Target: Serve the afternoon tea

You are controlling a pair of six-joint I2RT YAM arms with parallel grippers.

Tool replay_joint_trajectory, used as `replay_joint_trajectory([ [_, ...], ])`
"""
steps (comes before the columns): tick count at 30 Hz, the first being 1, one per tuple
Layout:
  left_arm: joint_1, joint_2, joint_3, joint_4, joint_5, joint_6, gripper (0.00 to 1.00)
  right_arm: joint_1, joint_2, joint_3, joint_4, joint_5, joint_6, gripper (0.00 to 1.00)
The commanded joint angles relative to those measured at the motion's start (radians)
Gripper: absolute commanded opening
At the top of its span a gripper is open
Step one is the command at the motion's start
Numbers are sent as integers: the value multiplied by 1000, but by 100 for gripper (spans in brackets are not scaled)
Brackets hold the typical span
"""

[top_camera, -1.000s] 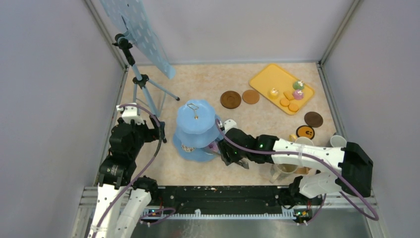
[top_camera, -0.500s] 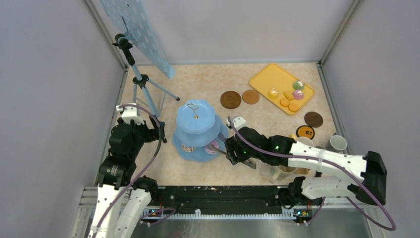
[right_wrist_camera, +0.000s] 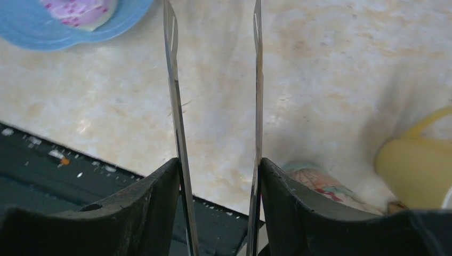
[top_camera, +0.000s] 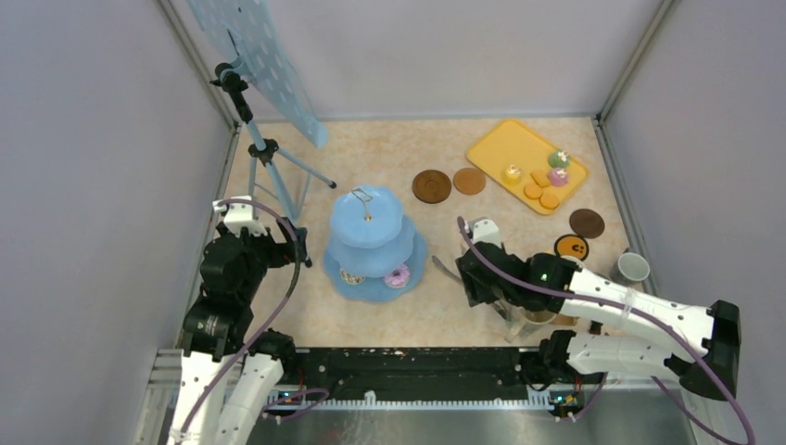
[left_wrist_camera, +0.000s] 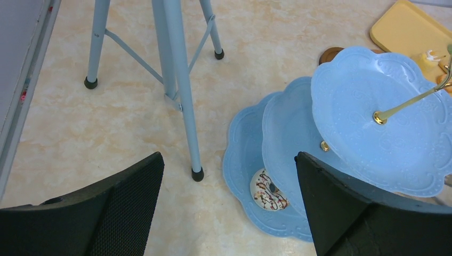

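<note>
Right gripper (right_wrist_camera: 218,172) is clamped on the metal tongs (right_wrist_camera: 173,96), blades apart and empty, just right of the blue stand (top_camera: 375,246), with tabletop (top_camera: 436,311) showing between tips and rim. Pink donut (top_camera: 399,275) sits on the stand's bottom tier, right edge. The left wrist view catches the chocolate-drizzled donut (left_wrist_camera: 269,191) tucked under the middle tier. The left gripper (left_wrist_camera: 228,165) gapes wide left of the stand, a tripod foot (left_wrist_camera: 198,173) close by.

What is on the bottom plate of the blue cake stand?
A pink donut on its right side and a chocolate-drizzled white donut near its front left. The upper plates cover the rest.
</note>
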Motion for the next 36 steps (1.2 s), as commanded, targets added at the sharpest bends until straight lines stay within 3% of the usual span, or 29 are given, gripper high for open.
replay_joint_trajectory([
  [1,5,-23,14,42,3,7,99,-160,-20,71,-59,67,-8,54],
  [7,-12,-49,4,53,-8,10,99,-473,23,139,113,51,-211,55],
  [11,-27,-67,-4,60,-16,10,99,-708,164,221,231,-23,-353,55],
  [14,-33,-79,-5,61,-22,10,99,-816,284,306,281,-41,-387,56],
  [24,-63,-91,-7,61,-42,9,99,-897,577,456,380,-67,-403,60],
  [36,-72,-93,-9,60,-53,7,99,-901,694,442,429,-69,-380,52],
])
